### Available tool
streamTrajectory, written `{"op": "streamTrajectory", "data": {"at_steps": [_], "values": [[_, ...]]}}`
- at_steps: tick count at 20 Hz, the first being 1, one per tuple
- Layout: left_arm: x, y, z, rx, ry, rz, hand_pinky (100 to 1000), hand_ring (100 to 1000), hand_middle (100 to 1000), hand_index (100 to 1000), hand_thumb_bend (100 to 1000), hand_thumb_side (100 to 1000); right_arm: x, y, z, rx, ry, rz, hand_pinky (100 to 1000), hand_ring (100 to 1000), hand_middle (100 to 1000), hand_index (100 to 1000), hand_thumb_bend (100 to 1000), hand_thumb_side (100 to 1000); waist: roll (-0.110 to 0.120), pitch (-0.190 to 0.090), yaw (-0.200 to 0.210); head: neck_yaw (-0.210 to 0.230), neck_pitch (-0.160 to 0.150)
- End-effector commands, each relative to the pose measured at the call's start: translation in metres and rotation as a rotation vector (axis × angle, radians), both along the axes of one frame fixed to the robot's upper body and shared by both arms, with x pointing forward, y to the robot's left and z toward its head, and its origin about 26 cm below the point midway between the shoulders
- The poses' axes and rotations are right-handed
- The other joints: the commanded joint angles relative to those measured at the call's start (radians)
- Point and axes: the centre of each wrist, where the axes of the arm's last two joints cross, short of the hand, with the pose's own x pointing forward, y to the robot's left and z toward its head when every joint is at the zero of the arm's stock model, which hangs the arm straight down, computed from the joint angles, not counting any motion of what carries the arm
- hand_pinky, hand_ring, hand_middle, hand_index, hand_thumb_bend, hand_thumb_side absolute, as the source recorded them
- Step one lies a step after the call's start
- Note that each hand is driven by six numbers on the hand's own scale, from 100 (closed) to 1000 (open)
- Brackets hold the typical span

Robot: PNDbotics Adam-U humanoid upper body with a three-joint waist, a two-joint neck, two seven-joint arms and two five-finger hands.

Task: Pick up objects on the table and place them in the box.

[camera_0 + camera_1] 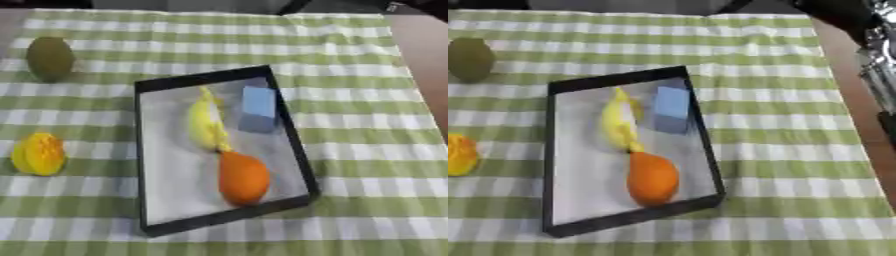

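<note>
Box [294,145] part-filled; two fruits [38,154] left of it.
Right arm [868,40] at upper right (hand state cannot be told); a blind reach may nudge the box.

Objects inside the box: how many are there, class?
3: a banana at the middle, a blue block beside it, an orange fruit nearer the front. Nothing seems hidden.

Both eye views look steeply down; both share the box [297,145].

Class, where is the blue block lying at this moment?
The blue block lies inside the black box, in its far right corner, right of the banana.
</note>
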Motion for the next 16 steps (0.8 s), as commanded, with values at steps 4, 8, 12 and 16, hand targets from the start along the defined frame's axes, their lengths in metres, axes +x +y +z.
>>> {"op": "streamTrajectory", "data": {"at_steps": [4, 8, 12, 16], "values": [[-0.006, 0.019, 0.031, 0.281, 0.014, 0.02, 831, 851, 807, 809, 100, 678, 0.007, -0.021, -0.013, 0.125, 0.041, -0.047, 899, 821, 743, 832, 100, 538, 0.023, -0.024, -0.001, -0.004, -0.011], [-0.009, 0.033, 0.048, 0.595, 0.206, -0.02, 820, 839, 801, 826, 100, 647, 0.013, -0.033, -0.024, 0.152, 0.072, -0.053, 897, 816, 737, 829, 100, 501, 0.03, -0.026, 0.003, -0.013, -0.007], [-0.011, 0.044, 0.069, 0.885, 0.423, -0.113, 823, 839, 809, 849, 161, 659, 0.014, -0.04, -0.028, 0.162, 0.072, -0.079, 891, 809, 728, 825, 100, 470, 0.036, -0.027, 0.011, -0.023, -0.005], [-0.011, 0.048, 0.088, 1.09, 0.56, -0.195, 834, 822, 817, 884, 276, 684, 0.014, -0.043, -0.033, 0.168, 0.081, -0.096, 883, 800, 717, 820, 100, 469, 0.04, -0.026, 0.017, -0.028, -0.007]]}}
